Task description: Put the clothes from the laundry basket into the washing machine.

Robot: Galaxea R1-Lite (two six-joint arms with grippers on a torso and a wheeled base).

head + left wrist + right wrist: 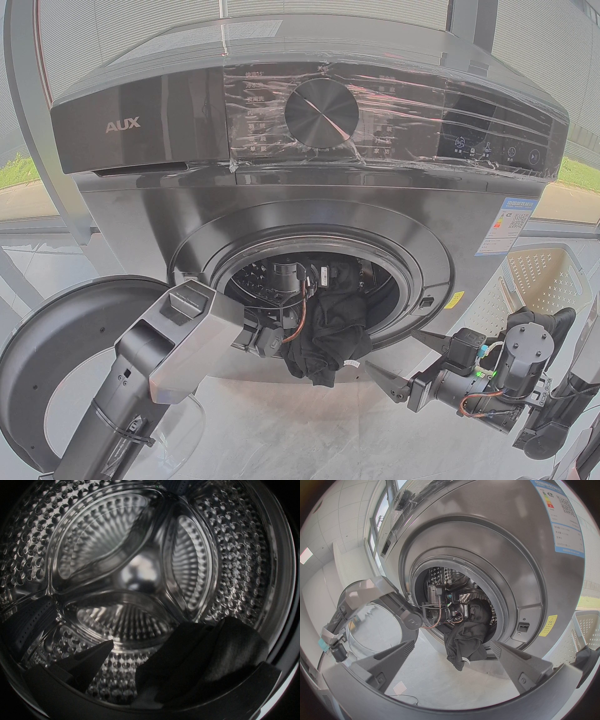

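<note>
Drooping off the drum rim [409, 275], black garment [331, 337] looks soft, light; pinch its hanging fold, I reckon; left gripper [153, 642] and right gripper [390, 349] both spread.

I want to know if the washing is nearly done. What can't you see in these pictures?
1. Inside of the laundry basket: in the head view the right arm hides it, so leftover clothes cannot be told.
2. The left end effector: in the left wrist view the black garment covers one finger.
3. Under that garment, same view: part of the drum.
</note>
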